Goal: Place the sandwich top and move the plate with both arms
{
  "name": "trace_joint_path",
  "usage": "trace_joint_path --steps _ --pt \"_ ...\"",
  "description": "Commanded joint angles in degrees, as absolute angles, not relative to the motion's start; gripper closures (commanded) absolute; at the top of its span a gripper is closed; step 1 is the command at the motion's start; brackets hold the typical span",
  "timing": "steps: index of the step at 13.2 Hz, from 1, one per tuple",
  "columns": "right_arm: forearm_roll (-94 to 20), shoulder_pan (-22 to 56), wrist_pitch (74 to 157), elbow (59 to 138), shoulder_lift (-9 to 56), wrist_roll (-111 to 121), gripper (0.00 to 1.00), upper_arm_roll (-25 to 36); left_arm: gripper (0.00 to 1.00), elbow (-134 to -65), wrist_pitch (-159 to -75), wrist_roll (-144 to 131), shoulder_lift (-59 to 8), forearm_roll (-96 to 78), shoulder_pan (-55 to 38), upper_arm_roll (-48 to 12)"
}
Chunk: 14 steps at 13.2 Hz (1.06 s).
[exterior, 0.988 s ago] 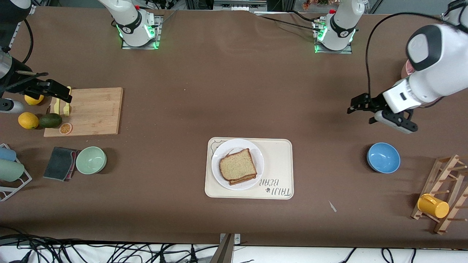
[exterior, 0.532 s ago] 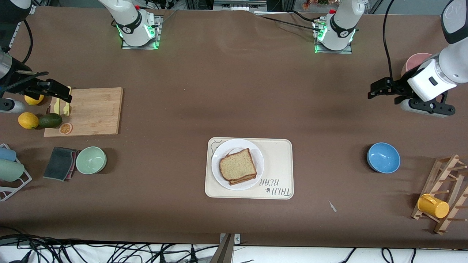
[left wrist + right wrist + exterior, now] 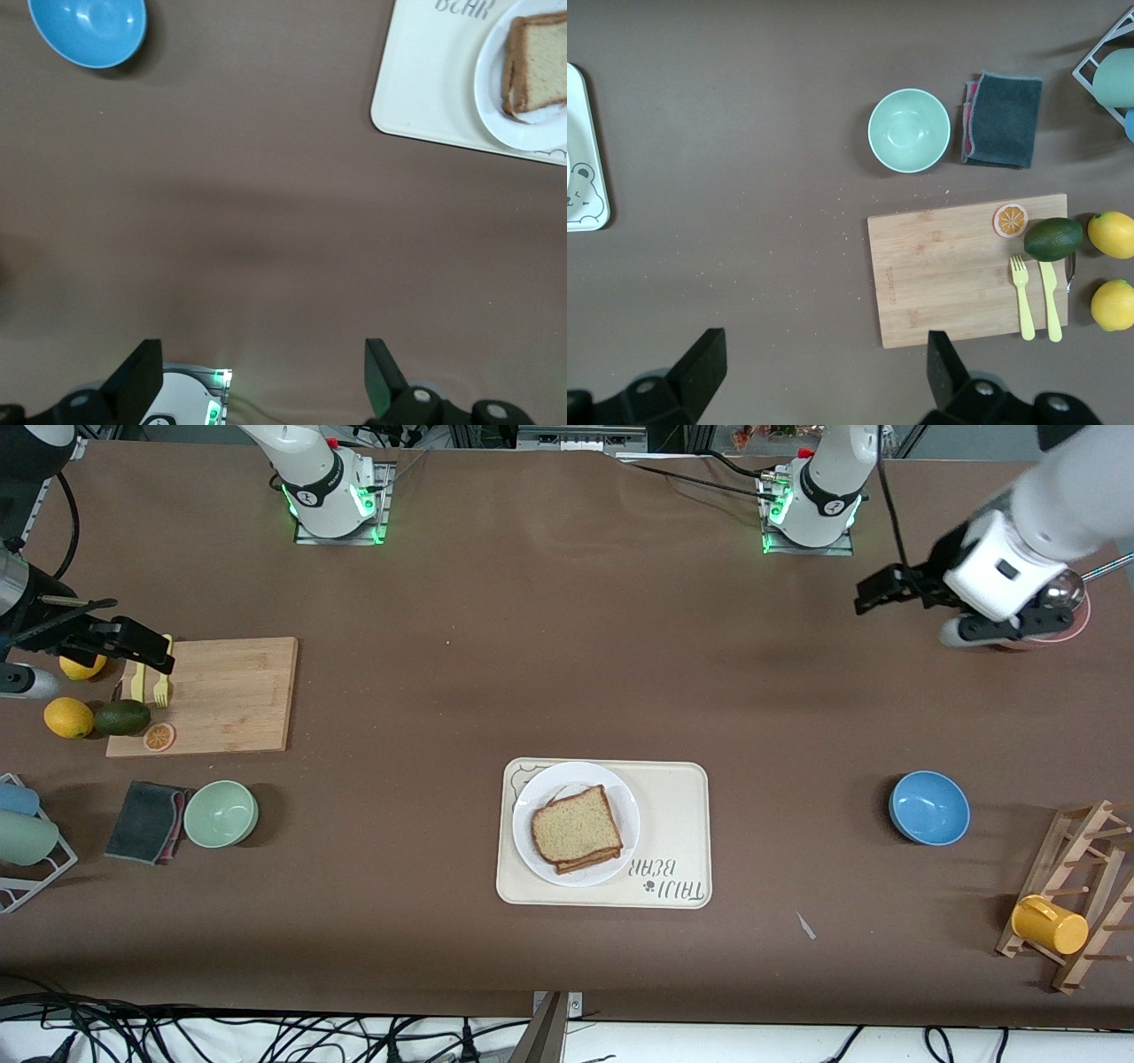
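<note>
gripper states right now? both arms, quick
Left gripper: open, empty, up over bare table at the left arm's end.
Right gripper: open, empty, over the cutting board edge.

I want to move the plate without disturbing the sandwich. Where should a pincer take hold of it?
Grip the plate by its bare rim toward the right arm's end, coming from that side: the sandwich covers the middle, and the rim there lies near the tray edge.

Sandwich top (image 3: 575,829): plain light-brown slice, darker crust, bare surface up, lying flat and slightly askew on a second slice, whose edge shows beneath it. Plate (image 3: 542,787): small, round, white, carrying the stack, sitting on the cream tray (image 3: 678,815) at the end toward the right arm, mid-bench.
</note>
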<state>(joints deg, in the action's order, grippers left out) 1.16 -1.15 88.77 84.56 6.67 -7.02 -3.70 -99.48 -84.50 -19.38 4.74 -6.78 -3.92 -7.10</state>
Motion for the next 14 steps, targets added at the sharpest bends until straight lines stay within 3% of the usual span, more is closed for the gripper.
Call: trace_joint_path --steps 1,6,14 --pt "1.23 -1.14 88.07 83.06 7.12 -6.33 0.00 -3.69 0.00 -98.44 -83.67 -21.36 5.10 -1.67 -3.70 -9.05" --pt "1.14 -1.14 88.07 83.06 7.12 -6.33 0.00 -3.69 0.00 -96.77 -84.28 -22.06 3.96 -2.80 -3.25 -1.34" --pt "1.05 -1.14 88.15 82.97 7.21 -6.50 0.00 -3.69 0.00 -95.63 -85.08 -22.23 2.82 -4.75 -3.51 1.32"
